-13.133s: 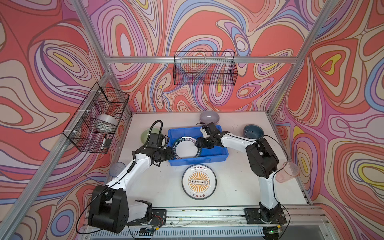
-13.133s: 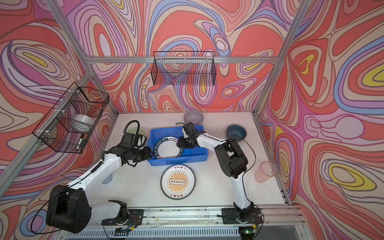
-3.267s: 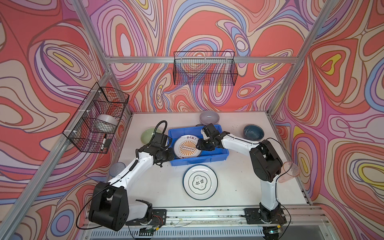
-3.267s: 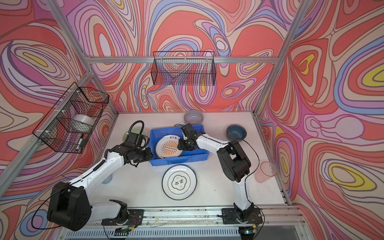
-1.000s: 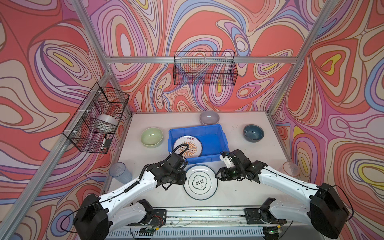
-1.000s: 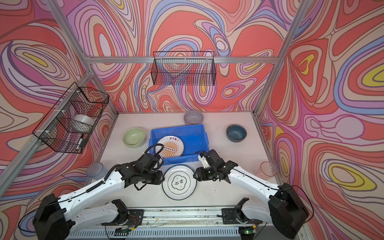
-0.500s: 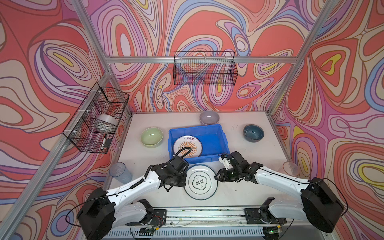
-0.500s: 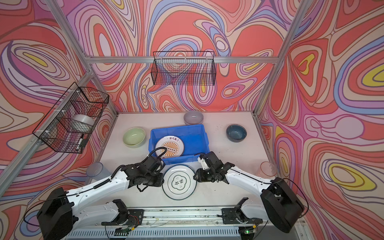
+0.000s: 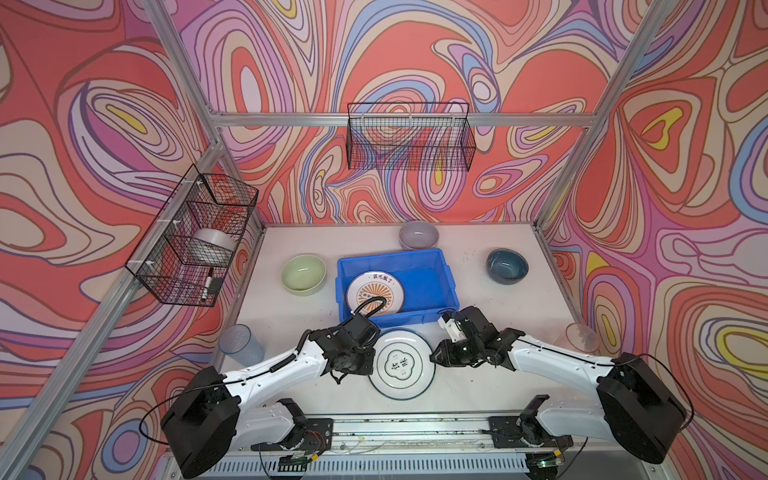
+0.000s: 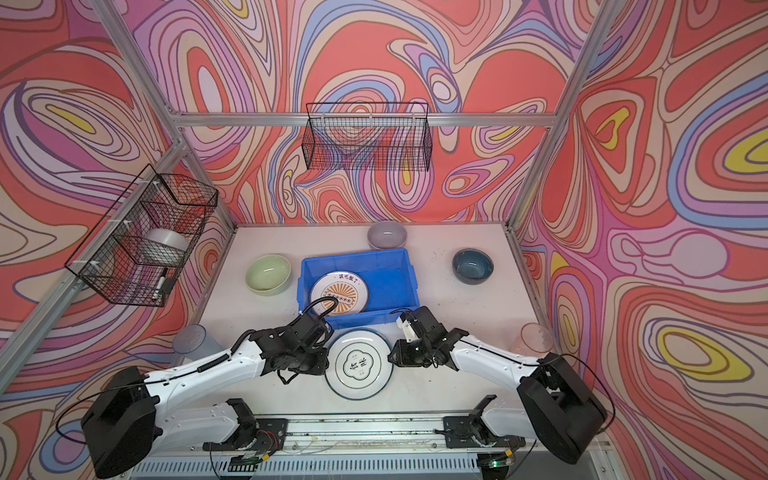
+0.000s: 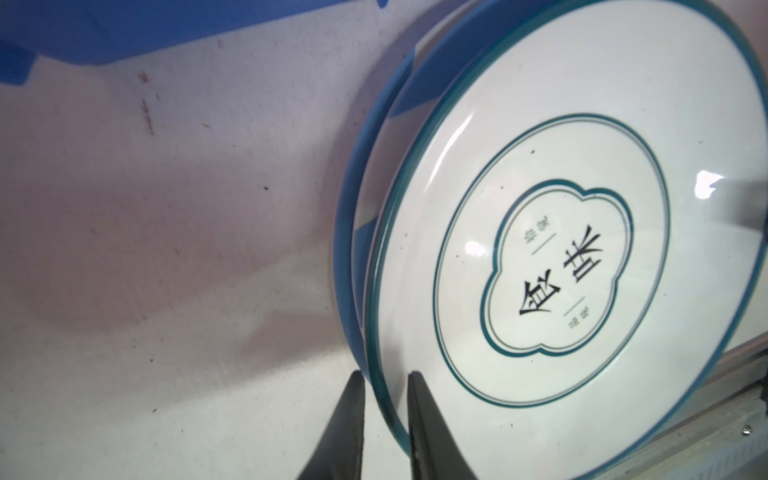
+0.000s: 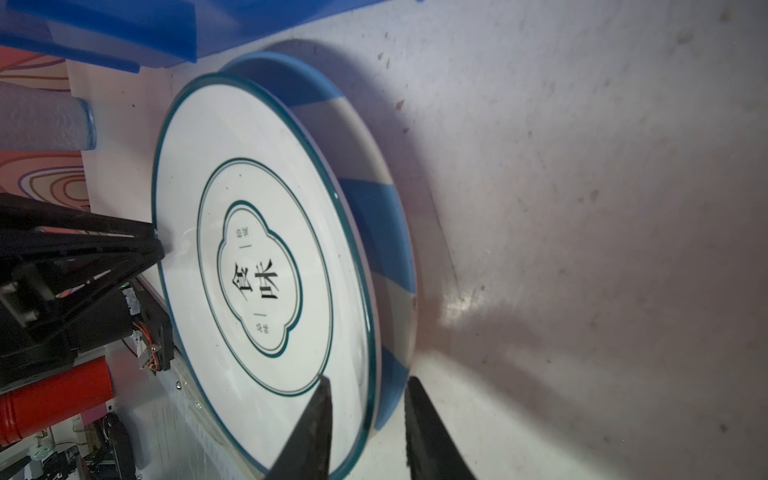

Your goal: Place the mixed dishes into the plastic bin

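Observation:
A green-rimmed plate (image 9: 401, 365) (image 10: 359, 365) lies in front of the blue plastic bin (image 9: 399, 254), stacked on a blue-white striped plate (image 12: 374, 216). My left gripper (image 9: 372, 365) (image 11: 384, 376) is closing on the green-rimmed plate's left rim. My right gripper (image 9: 432, 359) (image 12: 368, 380) stands open at the right side, with both plates' rims between its fingers and a gap showing. An orange sunburst plate (image 9: 375, 291) lies in the bin. Around the bin stand a pale green bowl (image 9: 303, 274), a lilac bowl (image 9: 419, 235) and a teal bowl (image 9: 507, 266).
A blue tumbler (image 9: 241, 345) stands at the front left and a pink tumbler (image 9: 582, 337) at the front right. Black wire baskets hang on the back wall (image 9: 409, 137) and the left wall (image 9: 193, 235). The metal rail (image 9: 411, 428) runs just in front of the plates.
Both grippers have edged in onto the plate's opposite rims and their jaws have narrowed, the right about as much as the left. The orange sunburst plate has moved into the bin; the other dishes have not moved.

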Robot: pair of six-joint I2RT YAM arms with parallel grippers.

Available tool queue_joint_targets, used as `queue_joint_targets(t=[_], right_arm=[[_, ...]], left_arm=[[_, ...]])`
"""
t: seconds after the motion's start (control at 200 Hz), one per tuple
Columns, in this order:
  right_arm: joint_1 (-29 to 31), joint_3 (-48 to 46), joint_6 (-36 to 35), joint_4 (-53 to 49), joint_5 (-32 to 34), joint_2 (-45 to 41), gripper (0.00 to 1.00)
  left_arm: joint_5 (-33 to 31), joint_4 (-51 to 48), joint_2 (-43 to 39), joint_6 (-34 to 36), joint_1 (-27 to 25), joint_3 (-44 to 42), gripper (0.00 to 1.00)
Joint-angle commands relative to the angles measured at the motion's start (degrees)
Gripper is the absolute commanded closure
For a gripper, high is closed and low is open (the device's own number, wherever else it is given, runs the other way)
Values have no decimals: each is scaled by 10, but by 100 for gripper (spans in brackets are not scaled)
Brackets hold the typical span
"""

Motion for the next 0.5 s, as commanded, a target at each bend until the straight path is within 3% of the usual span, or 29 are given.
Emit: queue_joint_targets(t=[0.0,0.491], right_arm=[[2,-9,7,21,-15,0,70],[1,-31,42,103,-71,-4,74]], left_arm=[[-3,13,9,-10,-4,-7,79],[10,34,31,-15,-10,-9,84]])
